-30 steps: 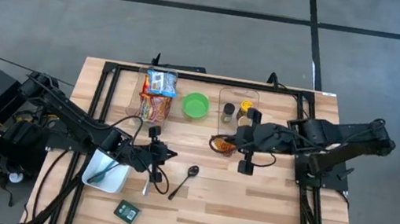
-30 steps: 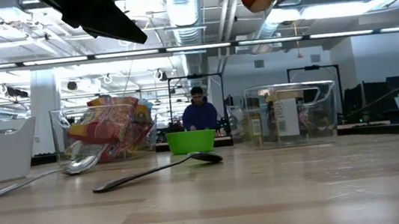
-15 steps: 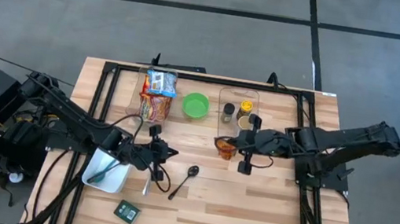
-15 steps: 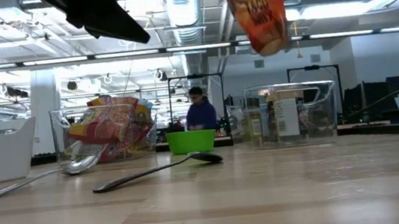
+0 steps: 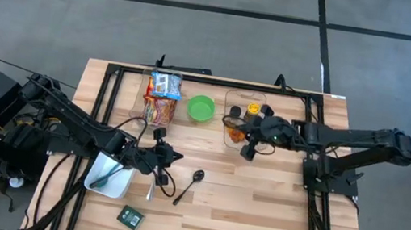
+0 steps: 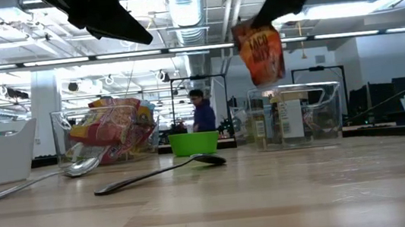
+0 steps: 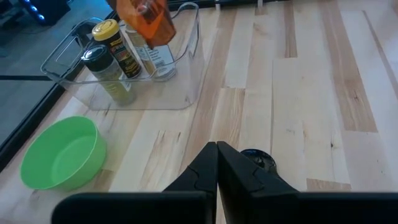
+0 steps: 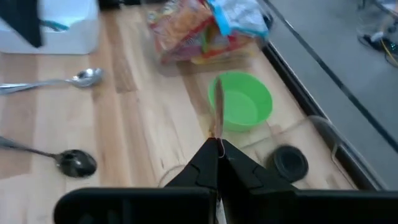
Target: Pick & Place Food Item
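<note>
An orange food packet (image 6: 259, 52) hangs from my right gripper (image 5: 242, 129), which is shut on it over the near part of a clear bin (image 5: 245, 98) holding spice jars (image 7: 114, 53). From the left wrist the packet (image 7: 146, 18) shows above that bin. My left gripper (image 7: 216, 149) is shut on nothing and hovers above the table's middle, near a dark spoon (image 5: 188, 184). A green bowl (image 5: 201, 109) stands left of the clear bin. My right gripper pinches the packet's upper edge (image 8: 217, 138) between its two fingers, coming slanting down from the table's right. The packet hangs below the fingers, slightly tilted, lifted clear of the bin and the table.
A clear bin of snack bags (image 5: 161, 96) stands at the far left of the bowl. A white tray (image 5: 108, 176) with utensils, a silver spoon (image 8: 81, 78) and a small dark packet (image 5: 130, 217) lie near the left front. A person (image 6: 203, 113) stands in the room behind.
My right gripper has gone down and toward the table's far edge with the packet, rolling a little. The packet, before high over the bare table in front of the clear bin, now hangs lower, over that bin's near part.
</note>
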`<state>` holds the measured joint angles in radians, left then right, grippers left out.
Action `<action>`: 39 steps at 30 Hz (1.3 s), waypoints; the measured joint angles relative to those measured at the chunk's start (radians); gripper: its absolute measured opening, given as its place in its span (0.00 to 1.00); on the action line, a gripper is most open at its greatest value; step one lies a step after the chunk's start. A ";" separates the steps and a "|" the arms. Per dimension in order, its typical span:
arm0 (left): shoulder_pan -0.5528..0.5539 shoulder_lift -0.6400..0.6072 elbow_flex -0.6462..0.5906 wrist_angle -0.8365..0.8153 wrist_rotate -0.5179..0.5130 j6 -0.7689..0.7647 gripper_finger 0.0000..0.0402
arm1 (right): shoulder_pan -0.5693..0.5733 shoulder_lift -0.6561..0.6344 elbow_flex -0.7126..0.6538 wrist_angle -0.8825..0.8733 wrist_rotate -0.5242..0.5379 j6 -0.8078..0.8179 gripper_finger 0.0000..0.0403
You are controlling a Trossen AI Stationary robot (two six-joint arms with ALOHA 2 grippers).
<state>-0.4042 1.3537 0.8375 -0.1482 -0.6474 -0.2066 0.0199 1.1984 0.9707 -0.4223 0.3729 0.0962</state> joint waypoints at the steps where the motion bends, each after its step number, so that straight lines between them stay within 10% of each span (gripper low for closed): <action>1: 0.000 0.000 0.000 0.000 0.000 0.000 0.00 | -0.009 0.000 -0.007 0.005 0.000 0.012 0.00; 39: 0.000 0.000 0.000 0.017 0.000 0.000 0.00 | -0.059 0.000 -0.377 0.381 0.101 0.324 0.00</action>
<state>-0.4042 1.3537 0.8379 -0.1310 -0.6472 -0.2066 -0.0395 1.1984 0.5937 -0.0413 0.4736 0.4198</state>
